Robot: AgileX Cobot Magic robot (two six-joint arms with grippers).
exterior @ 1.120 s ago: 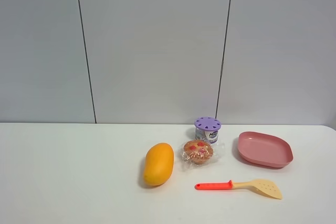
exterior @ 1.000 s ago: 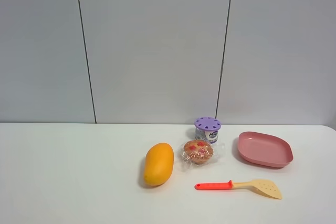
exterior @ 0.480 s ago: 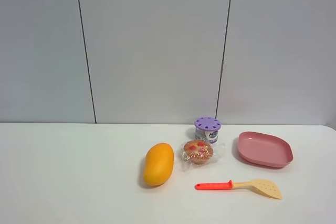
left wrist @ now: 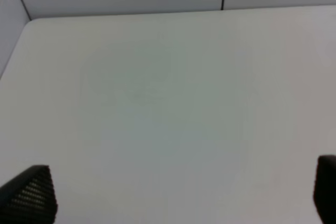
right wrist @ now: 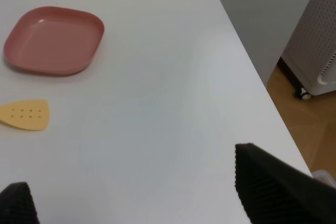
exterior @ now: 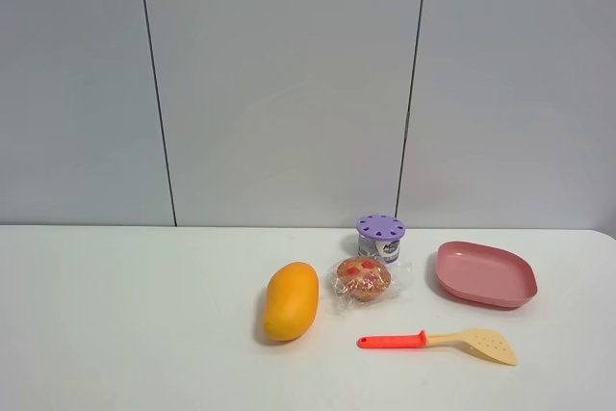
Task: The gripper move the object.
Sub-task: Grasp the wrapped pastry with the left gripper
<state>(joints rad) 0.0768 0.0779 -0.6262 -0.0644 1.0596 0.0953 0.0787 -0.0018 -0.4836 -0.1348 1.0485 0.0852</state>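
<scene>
The object, a small brown pastry (exterior: 363,278) with red spots in clear wrap, lies on the white table (exterior: 135,315) near the middle, between a mango and a purple-lidded container. No arm shows in the exterior high view. My left gripper (left wrist: 178,195) is open and empty over bare table; only its two black fingertips (left wrist: 32,191) show. My right gripper (right wrist: 142,200) is open and empty over the table's right end, and its fingertips (right wrist: 273,187) are in view. The pastry shows in neither wrist view.
A yellow-orange mango (exterior: 291,300) lies left of the pastry. A purple-lidded container (exterior: 380,238) stands just behind it. A pink plate (exterior: 485,274) (right wrist: 52,40) and a red-handled spatula (exterior: 438,341) (right wrist: 26,115) lie to the right. A white perforated unit (right wrist: 315,35) stands beyond the table's right edge.
</scene>
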